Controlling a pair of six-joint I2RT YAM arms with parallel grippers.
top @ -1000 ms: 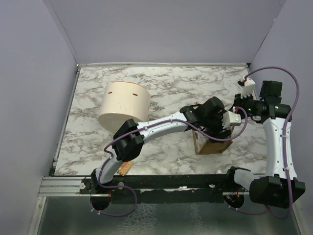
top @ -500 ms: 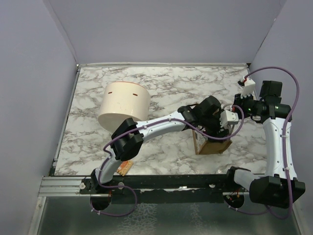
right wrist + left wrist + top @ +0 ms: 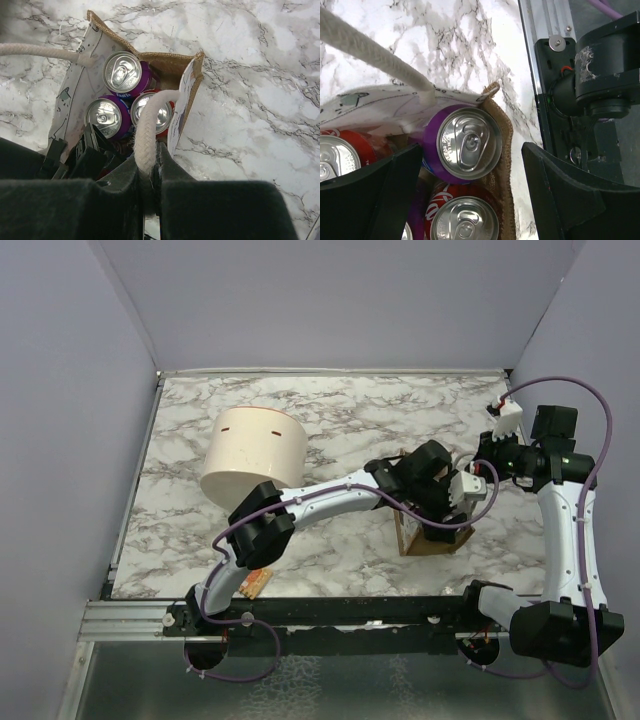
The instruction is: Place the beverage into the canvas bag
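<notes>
On the marbled table (image 3: 330, 410), toward its near right corner, the left gripper (image 3: 472, 155) has its fingers wide apart, holding nothing, above the purple Fanta can (image 3: 468, 142) seated in the canvas bag (image 3: 165, 59). The right gripper (image 3: 148, 167) pinches one rope handle (image 3: 146, 125). Raise your left gripper straight up, clear of the handles.

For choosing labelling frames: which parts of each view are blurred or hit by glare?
Left wrist view: the near rope handle is soft, while the purple can has a sharp lid with mild glare. Right wrist view: the right pincer is dark and blurred. Top view: even light.
</notes>
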